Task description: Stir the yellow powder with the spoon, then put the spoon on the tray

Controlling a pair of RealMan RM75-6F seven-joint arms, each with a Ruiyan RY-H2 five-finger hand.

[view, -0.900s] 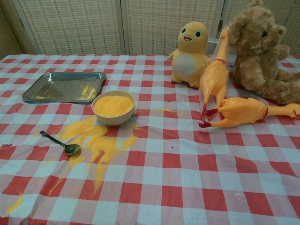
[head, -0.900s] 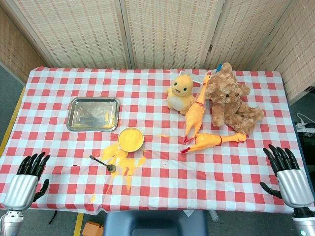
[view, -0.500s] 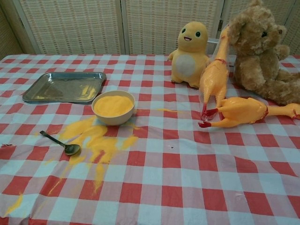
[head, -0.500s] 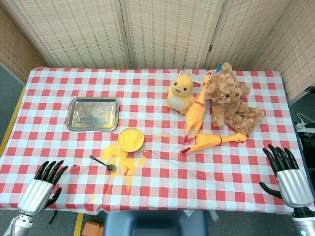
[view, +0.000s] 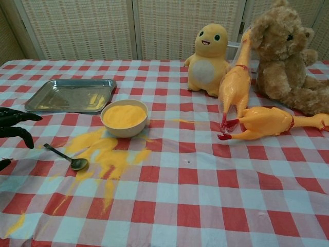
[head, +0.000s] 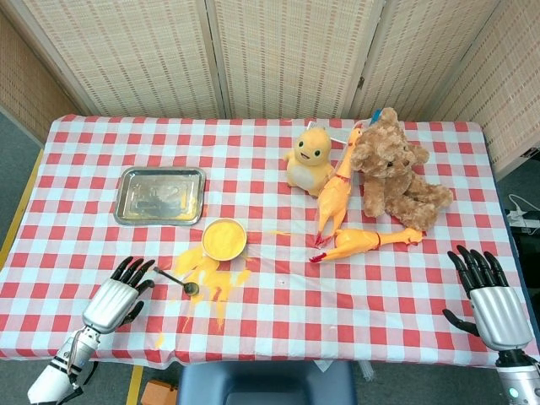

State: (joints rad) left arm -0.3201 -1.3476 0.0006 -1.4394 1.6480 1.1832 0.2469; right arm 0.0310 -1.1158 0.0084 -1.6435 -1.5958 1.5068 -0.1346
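Observation:
A small metal spoon lies on the checked cloth amid spilled yellow powder. Just behind it stands a white bowl full of yellow powder. The steel tray sits at the back left. My left hand hovers open just left of the spoon's handle, fingers apart, holding nothing. My right hand stays open at the table's near right edge, and shows only in the head view.
A yellow plush toy, two rubber chickens and a brown teddy bear crowd the right back half. Folding screens stand behind the table.
My left hand has moved in from the near left table edge, rightward and forward, up to the spoon's handle. The right hand barely shifted. Spoon, bowl and tray are unmoved.

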